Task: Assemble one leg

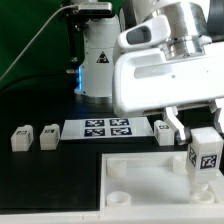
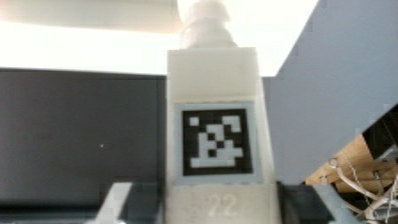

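Observation:
My gripper [image 1: 204, 150] is shut on a leg [image 1: 205, 153], a white block with a black-and-white tag, and holds it above the right part of the big white square panel [image 1: 150, 175]. In the wrist view the held leg [image 2: 217, 120] stands upright between my fingers [image 2: 128, 205], its threaded end away from the camera. Two more legs [image 1: 21, 138] [image 1: 48, 135] lie at the exterior view's left on the black table. Another leg [image 1: 164, 130] lies beside the marker board, partly behind my gripper.
The marker board [image 1: 108, 128] lies in the middle of the table behind the panel. A white robot base with a blue light [image 1: 98, 60] stands behind it. The panel has a round corner socket [image 1: 118, 170] at its near left.

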You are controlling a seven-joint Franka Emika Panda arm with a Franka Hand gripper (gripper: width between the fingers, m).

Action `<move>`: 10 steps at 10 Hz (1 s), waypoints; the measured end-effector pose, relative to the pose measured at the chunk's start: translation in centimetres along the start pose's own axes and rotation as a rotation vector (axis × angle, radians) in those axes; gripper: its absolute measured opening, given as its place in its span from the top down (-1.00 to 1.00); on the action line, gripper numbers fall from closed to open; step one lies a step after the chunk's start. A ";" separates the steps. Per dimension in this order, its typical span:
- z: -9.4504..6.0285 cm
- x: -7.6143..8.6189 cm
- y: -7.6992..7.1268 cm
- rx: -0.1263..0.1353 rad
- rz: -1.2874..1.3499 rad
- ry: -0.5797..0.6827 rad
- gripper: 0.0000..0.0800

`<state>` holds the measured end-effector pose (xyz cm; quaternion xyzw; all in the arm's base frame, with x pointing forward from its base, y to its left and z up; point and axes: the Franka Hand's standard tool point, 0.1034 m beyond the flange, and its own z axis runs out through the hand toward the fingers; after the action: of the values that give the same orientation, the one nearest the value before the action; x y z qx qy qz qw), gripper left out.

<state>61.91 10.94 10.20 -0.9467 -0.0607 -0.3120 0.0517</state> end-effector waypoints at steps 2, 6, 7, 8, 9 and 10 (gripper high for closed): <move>0.1 -0.1 -0.1 0.002 -0.001 -0.004 0.27; 0.8 -1.0 -0.2 0.003 0.000 -0.009 0.26; 0.8 -1.0 -0.2 0.003 0.000 0.000 0.26; 0.8 -1.0 -0.2 0.001 0.002 0.018 0.26; 0.9 -1.0 -0.2 0.001 0.002 0.022 0.26; 0.8 -1.0 -0.2 -0.003 0.016 0.021 0.26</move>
<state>61.59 11.17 8.96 -0.9439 -0.0523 -0.3217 0.0536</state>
